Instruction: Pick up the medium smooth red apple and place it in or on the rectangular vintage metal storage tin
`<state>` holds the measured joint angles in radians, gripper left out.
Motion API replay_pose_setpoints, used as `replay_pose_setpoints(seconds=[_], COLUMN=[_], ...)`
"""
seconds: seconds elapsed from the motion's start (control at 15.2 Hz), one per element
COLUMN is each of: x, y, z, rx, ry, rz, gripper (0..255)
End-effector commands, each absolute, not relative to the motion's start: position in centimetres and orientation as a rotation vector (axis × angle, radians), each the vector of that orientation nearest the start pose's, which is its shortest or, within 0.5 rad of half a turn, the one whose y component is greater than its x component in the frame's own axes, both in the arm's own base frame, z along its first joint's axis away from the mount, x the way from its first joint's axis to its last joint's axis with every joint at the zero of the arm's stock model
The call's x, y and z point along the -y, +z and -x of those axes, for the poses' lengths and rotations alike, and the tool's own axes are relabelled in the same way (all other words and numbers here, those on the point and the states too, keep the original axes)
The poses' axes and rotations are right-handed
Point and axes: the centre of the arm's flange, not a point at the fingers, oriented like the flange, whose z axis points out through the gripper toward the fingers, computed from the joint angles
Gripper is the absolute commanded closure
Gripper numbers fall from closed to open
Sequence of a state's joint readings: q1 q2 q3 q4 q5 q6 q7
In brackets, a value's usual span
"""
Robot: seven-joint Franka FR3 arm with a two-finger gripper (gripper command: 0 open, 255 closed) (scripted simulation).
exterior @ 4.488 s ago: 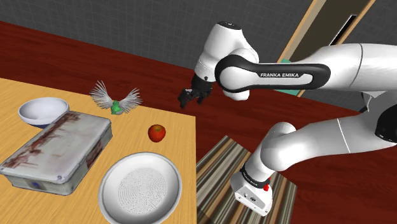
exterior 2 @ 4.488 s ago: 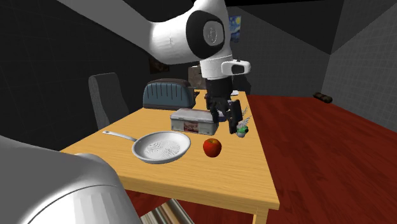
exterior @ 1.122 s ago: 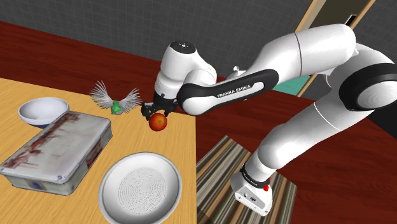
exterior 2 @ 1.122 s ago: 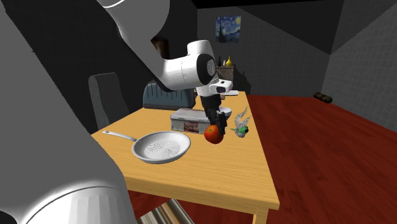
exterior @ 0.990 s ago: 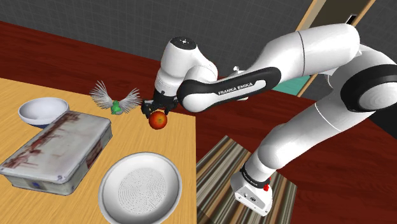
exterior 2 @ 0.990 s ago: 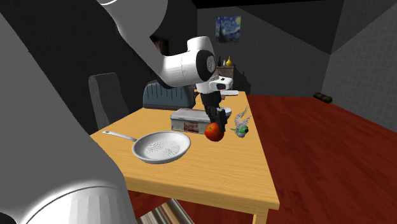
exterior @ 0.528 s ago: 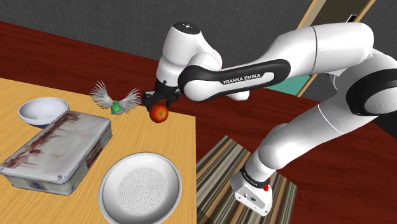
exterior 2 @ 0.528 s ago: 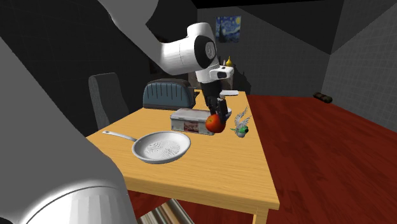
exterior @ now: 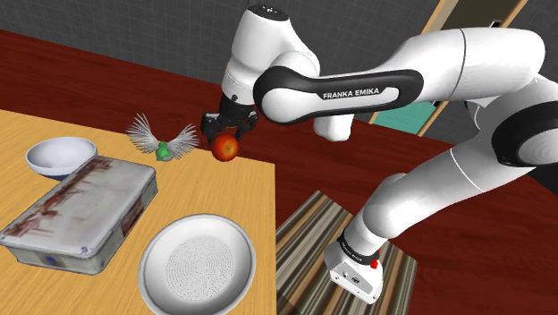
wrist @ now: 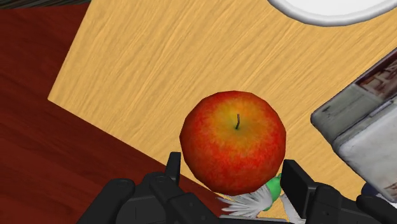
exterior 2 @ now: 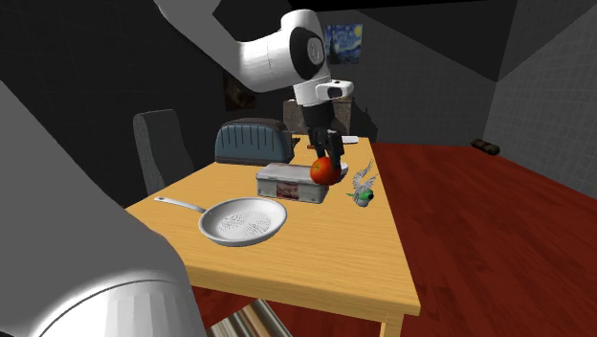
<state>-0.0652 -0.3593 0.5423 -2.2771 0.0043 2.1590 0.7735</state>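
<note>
Jaws: pinching the apple (wrist: 233, 141), one black finger pressed against each flank.
Apple: red with a yellow-orange blush, its stem end turned up toward the hand. It hangs in the air clear of the bench (exterior: 241, 206), above the far edge in the shoulder view.
Tin (exterior: 80, 210): rectangular, pale grey with rusty red-brown stains on its closed lid, lying flat on the bench. The wrist view puts it off to one side of the apple, not under it.
Winged ornament (exterior: 164, 143): a small green body with spread white wings, standing near the bench's far edge between tin and apple. In the wrist view it peeks out from under the apple, seemingly almost below the jaws, though the gap is hard to judge.
Pan (exterior 2: 242, 222): white, round, long-handled, on the bench just beside the tin.
Bowl (exterior: 60, 156): white, just beside the tin's far end at the shoulder view's left.
Arm (exterior: 358, 89): white, stretched from the stand across to the bench's corner.
Floor (exterior: 429, 277): dark red boards, with a striped rug (exterior: 313, 242) between the bench and the stand.
</note>
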Motion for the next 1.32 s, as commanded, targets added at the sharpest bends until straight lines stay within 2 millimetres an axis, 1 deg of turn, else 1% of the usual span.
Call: replay_pose_setpoints(seconds=[0.0,0.07,1.25], x=[-23.4,-23.4,-45.1], y=[50.6,50.9,52.3], z=[-41.4,-41.4,-50.9], rx=[-0.485,-0.485,-0.485], ry=[-0.411,-0.411,-0.411], rz=[3.113,3.113,3.113], gripper=[255,255,255])
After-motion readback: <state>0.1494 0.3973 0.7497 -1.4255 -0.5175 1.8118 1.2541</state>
